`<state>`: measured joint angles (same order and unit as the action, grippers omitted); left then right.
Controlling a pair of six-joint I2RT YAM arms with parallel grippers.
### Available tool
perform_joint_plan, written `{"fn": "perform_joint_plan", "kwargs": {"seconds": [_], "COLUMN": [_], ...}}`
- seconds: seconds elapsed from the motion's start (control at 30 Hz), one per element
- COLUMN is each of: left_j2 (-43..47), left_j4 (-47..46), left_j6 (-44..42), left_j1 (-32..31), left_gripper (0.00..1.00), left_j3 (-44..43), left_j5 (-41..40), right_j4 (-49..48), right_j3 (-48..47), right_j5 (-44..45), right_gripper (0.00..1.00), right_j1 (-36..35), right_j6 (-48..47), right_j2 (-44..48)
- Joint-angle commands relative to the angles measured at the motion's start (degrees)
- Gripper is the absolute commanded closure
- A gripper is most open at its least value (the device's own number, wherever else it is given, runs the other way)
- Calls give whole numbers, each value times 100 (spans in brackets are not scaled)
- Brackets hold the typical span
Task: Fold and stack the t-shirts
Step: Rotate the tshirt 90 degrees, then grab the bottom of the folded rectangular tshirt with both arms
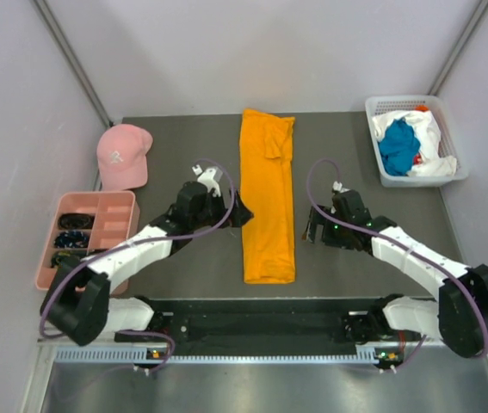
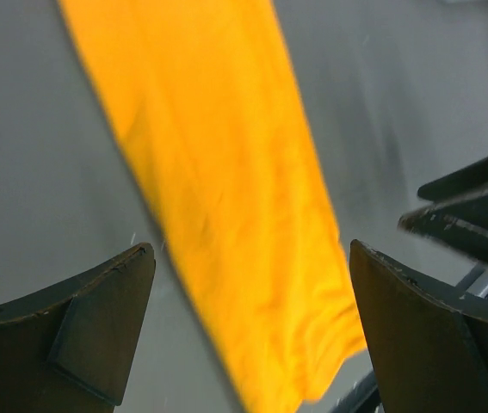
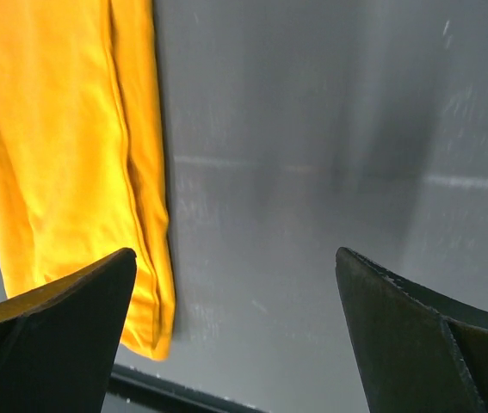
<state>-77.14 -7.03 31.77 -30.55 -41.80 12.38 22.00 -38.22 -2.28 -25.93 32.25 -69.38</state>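
Observation:
An orange-yellow t-shirt (image 1: 268, 198) lies folded into a long narrow strip down the middle of the table. My left gripper (image 1: 238, 212) hovers at the strip's left edge, open. In the left wrist view, the orange cloth (image 2: 226, 189) passes under and between the wide-apart fingers of the left gripper (image 2: 250, 249), which hold nothing. My right gripper (image 1: 313, 231) stands just right of the strip, open and empty. In the right wrist view, the right gripper (image 3: 235, 254) is over bare table, with the shirt's near corner (image 3: 63, 146) by its left finger. A teal-blue t-shirt (image 1: 398, 146) and a white t-shirt (image 1: 429, 138) sit crumpled in a basket.
The white basket (image 1: 373, 112) holding those shirts stands at the back right corner. A pink cap (image 1: 123, 155) lies at the back left. A pink compartment tray (image 1: 110, 206) with small dark items sits by the left edge. The right gripper's dark body (image 2: 476, 215) shows in the left wrist view.

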Motion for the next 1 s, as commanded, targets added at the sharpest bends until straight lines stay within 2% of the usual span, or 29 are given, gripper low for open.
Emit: {"fn": "perform_joint_plan", "kwargs": {"seconds": [0.0, 0.1, 0.2, 0.43, 0.57, 0.7, 0.83, 0.97], "left_j2": [1138, 1684, 2045, 1844, 1458, 1413, 1430, 1395], "left_j4": [604, 633, 229, -615, -1054, -1046, -1002, -1090], "left_j6": [163, 321, 602, 883, 1085, 1270, 1428, 1543], "left_j1": [-302, -399, -496, -970, -1225, -1559, -1797, -2104], "left_gripper": [1, 1, 1, 1, 1, 1, 1, 1], "left_j3": [557, 1092, 1699, 2369, 2519, 2572, 2651, 2800], "left_j5": [-456, -430, -263, -464, -395, -456, -552, -746], "right_j4": [-442, -652, -1065, -1057, -1154, -1163, -1355, -1523], "right_j3": [402, 788, 1184, 1387, 1440, 1536, 1677, 1782], "right_j5": [-396, -614, -1045, -879, -853, -721, -633, -528], "right_gripper": [1, 1, 1, 3, 10, 16, 28, 32], "right_j1": [-183, -281, -307, -781, -1062, -1405, -1607, -1801], "right_j6": [553, 834, 1124, 1415, 1582, 1811, 2039, 2215], "right_j2": [487, 812, 1058, 1103, 1023, 1032, 1006, 796]}}
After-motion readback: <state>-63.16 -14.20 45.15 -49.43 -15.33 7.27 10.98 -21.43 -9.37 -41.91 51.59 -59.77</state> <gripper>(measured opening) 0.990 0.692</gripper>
